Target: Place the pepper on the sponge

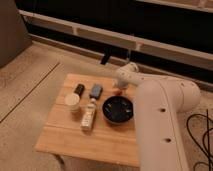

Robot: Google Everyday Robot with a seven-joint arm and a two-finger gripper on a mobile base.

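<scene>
**Pepper at the arm's end, apart from the sponge: a small thing among close neighbours**

The pepper (117, 93) shows as a small orange-red speck near the far side of the wooden surface (70, 145), just beyond the rim of the black bowl (118, 111). The sponge (96, 90) lies a little way to one side of it, so the pepper is not on the sponge. The pincer (120, 86) is right down at the pepper, under the white wrist of the arm (160, 115). The wrist hides it, so I cannot tell whether it has hold of the pepper.

Several things could go wrong from here:

- **A poor grip.** The pepper is small, rounded and probably smooth-skinned. A grip that lands off its middle could squirt it sideways into the bowl, or toward the nearby far edge and off the surface.
- **A low carry.** If the pepper does come up, the way to the sponge is short but tight. The dark cylinder (79, 89) stands just beyond the sponge and the pale bottle (88, 116) lies just in front of it. A low or overshooting pass could knock either one.
- **A bad release.** The sponge is a small target. A pepper let go too high or off-centre could roll off it.
- **Pressing too hard.** Pushing down could shove the sponge along the surface.
</scene>
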